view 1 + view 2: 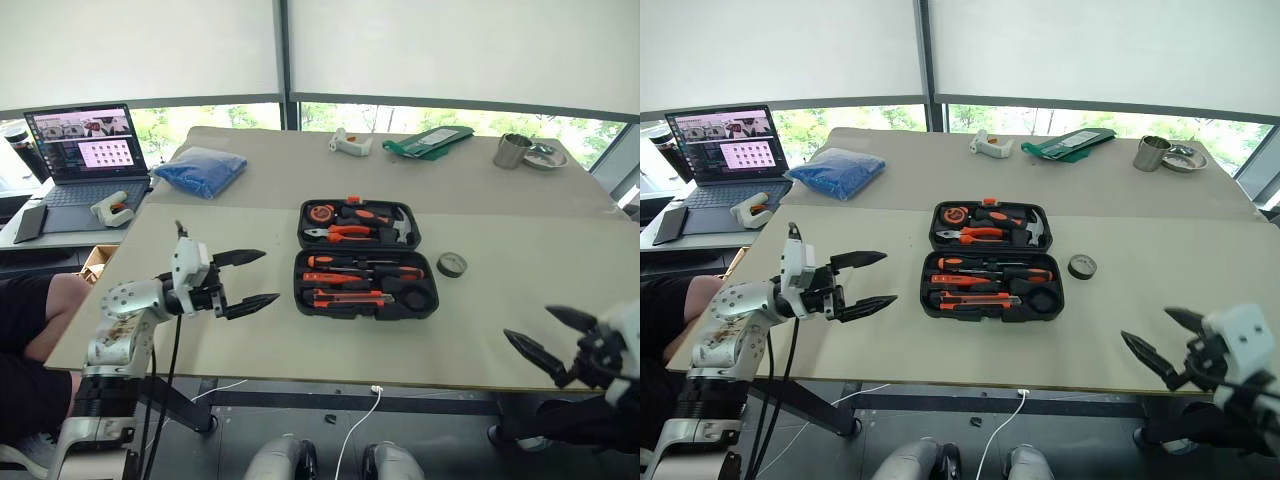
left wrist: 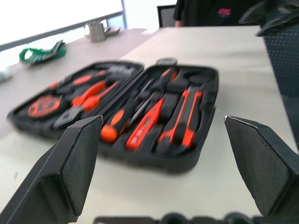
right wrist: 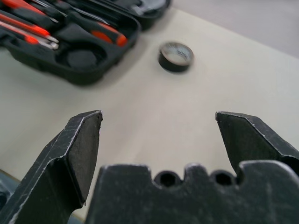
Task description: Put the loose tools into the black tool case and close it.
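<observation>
Beside case [image 1: 366, 258] right edge: tape roll [image 1: 452, 264] | left pincer [image 1: 243, 279] wide | right pincer [image 1: 549, 338] wide

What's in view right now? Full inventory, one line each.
tool case: 1, black, open, table centre, orange-black tools in its recesses
tape roll: 1, dark, on table just right of case
round recess: 1, empty, case's near right corner
glue guns: 2, white-orange, one far table, one by laptop
bag: 1, blue, far left
metal cup: 1, far right
green item: 1, far table
laptop: 1, side desk, left
left gripper: open, left of case
right gripper: open, near right edge
</observation>
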`<control>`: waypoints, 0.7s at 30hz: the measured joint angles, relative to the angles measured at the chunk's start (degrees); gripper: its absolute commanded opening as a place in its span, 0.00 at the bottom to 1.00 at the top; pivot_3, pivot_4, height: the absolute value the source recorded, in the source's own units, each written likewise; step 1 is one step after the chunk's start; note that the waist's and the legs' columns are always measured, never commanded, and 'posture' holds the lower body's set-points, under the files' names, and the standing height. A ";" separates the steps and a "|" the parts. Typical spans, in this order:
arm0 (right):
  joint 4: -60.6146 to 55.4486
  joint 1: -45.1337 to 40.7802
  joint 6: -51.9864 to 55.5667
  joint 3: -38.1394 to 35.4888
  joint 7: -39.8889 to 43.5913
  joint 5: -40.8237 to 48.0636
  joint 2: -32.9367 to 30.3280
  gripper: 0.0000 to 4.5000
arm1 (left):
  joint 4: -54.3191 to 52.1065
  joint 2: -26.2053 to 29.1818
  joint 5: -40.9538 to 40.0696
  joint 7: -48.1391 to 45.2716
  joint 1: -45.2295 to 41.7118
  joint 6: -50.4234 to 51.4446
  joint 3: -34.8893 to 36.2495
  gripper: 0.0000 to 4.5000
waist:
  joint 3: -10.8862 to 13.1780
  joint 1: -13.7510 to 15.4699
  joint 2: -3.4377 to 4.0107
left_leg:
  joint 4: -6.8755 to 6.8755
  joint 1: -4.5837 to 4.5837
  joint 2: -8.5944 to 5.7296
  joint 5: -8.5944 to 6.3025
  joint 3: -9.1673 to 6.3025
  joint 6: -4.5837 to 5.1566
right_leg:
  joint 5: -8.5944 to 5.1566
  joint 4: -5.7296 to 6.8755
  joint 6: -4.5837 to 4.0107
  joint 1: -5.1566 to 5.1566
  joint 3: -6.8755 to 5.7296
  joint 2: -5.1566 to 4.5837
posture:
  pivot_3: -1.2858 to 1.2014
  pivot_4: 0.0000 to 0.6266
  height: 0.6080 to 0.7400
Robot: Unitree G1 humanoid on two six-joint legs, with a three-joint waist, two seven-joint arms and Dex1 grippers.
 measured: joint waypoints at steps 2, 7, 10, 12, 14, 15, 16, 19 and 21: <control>3.45 -9.52 5.80 6.86 2.24 0.18 -6.94 1.00 | -0.75 -0.70 0.01 1.27 0.15 0.67 -0.45 0.99 | 0.00 -0.22 0.00 | 0.08 0.02 0.10 0.07 0.00 -0.10 | 0.15 0.04 -0.23 -0.05 -0.18 0.01 | 0.52 0.24 1.00; 13.77 -27.77 8.93 25.28 8.23 -8.47 -12.97 1.00 | -1.96 -1.69 0.01 2.93 0.43 1.46 -2.00 0.99 | 0.05 -0.10 -0.11 | 0.18 -0.13 0.29 0.23 -0.05 -0.31 | 0.20 0.07 -0.79 -0.10 -0.68 0.06 | 0.52 0.24 1.00; 21.04 -35.69 6.30 33.68 9.98 -14.80 -9.89 1.00 | -2.53 -1.86 -0.08 3.53 0.80 2.11 -2.10 0.99 | 0.08 -0.19 -0.15 | 0.25 -0.41 0.21 0.21 -0.05 -0.21 | 0.19 0.07 -0.69 -0.06 -0.86 0.01 | 0.52 0.24 1.00; 24.57 -39.80 4.37 37.11 10.48 -17.90 -7.75 1.00 | -2.87 -2.00 -0.07 4.05 0.89 2.14 -2.22 0.99 | 0.09 -0.28 -0.16 | 0.27 -0.49 0.15 0.22 -0.05 -0.19 | 0.19 0.05 -0.61 -0.03 -1.10 -0.01 | 0.52 0.24 1.00; 28.42 -44.44 2.11 39.73 10.00 -21.85 -5.01 1.00 | -3.39 -2.04 -0.08 4.33 1.35 2.16 -2.25 0.99 | 0.11 -0.55 -0.18 | 0.29 -0.47 0.13 0.22 -0.05 -0.20 | 0.20 0.01 -0.45 0.09 -1.21 -0.01 | 0.52 0.24 1.00; 29.22 -45.50 1.74 40.25 9.85 -22.79 -4.27 1.00 | -3.51 -2.14 -0.08 4.38 1.43 2.17 -2.40 0.99 | 0.11 -0.58 -0.18 | 0.32 -0.46 0.12 0.21 -0.06 -0.20 | 0.20 0.00 -0.40 0.13 -1.22 -0.02 | 0.52 0.24 1.00; 30.05 -46.53 1.19 40.76 9.82 -23.75 -3.45 1.00 | -3.55 -2.25 -0.07 4.46 1.48 2.18 -2.55 0.99 | 0.11 -0.65 -0.20 | 0.34 -0.45 0.11 0.21 -0.06 -0.21 | 0.16 -0.02 -0.34 0.16 -1.23 -0.05 | 0.52 0.24 1.00; 33.25 -49.83 0.77 42.69 9.99 -26.58 -0.37 1.00 | -3.66 -2.48 -0.08 4.59 1.58 2.22 -2.89 0.99 | 0.12 -0.96 -0.21 | 0.34 -0.43 0.10 0.20 -0.10 -0.23 | 0.11 -0.01 -0.03 0.13 -1.21 -0.11 | 0.52 0.24 1.00; 35.20 -51.43 1.73 43.04 10.65 -27.25 1.34 1.00 | -3.63 -2.60 -0.07 4.57 1.53 2.20 -3.24 0.99 | 0.12 -1.12 -0.21 | 0.34 -0.42 0.10 0.24 -0.11 -0.29 | 0.12 0.01 0.07 0.02 -1.18 -0.11 | 0.52 0.24 1.00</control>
